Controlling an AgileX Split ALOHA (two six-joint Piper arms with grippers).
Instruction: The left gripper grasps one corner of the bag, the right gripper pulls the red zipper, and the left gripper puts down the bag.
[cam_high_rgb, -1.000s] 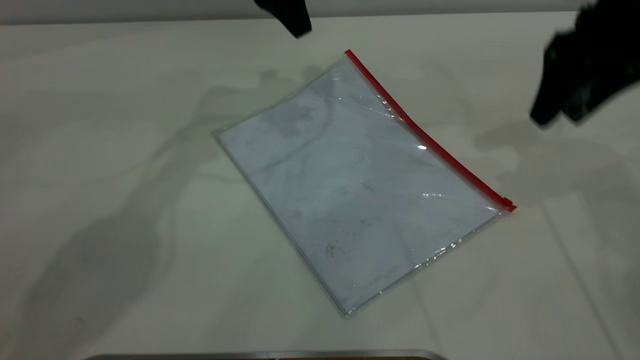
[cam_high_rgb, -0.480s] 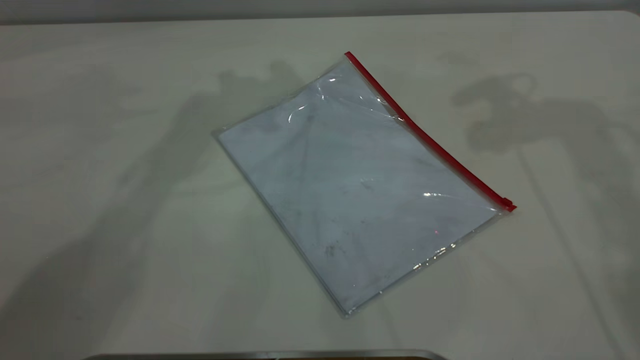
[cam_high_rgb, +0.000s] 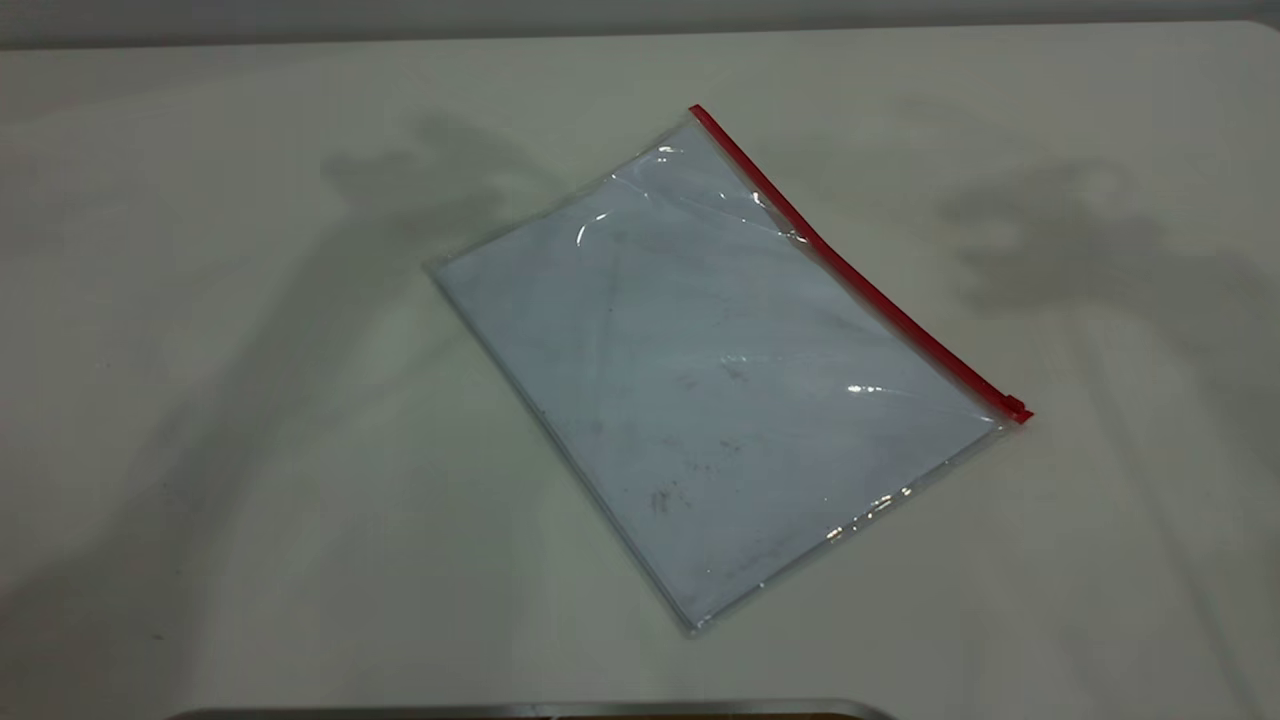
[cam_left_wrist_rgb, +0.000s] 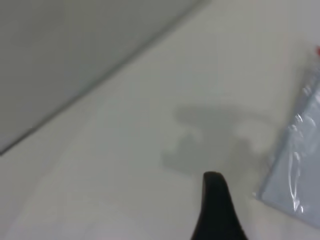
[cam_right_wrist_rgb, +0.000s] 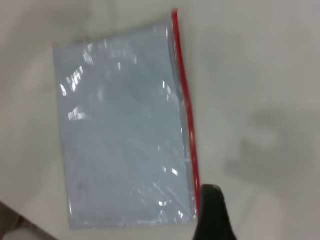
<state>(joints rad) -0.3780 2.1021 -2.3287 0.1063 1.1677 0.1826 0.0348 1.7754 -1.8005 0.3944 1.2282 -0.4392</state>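
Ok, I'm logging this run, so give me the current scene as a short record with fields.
bag: the bag lies flat on the table, held by nothing
zipper: the red zipper runs along one long edge, slider tab at the end nearer the camera
left hand: the left hand is above bare table beside the bag; outside the exterior view
right hand: the right hand is above the bag's zipper edge; outside the exterior view

We are seeing the bag lying flat and skewed on the table, clear plastic showing pale blue-white smudged sheets. The red zipper is running along its right long edge, its slider tab sitting at the near end.
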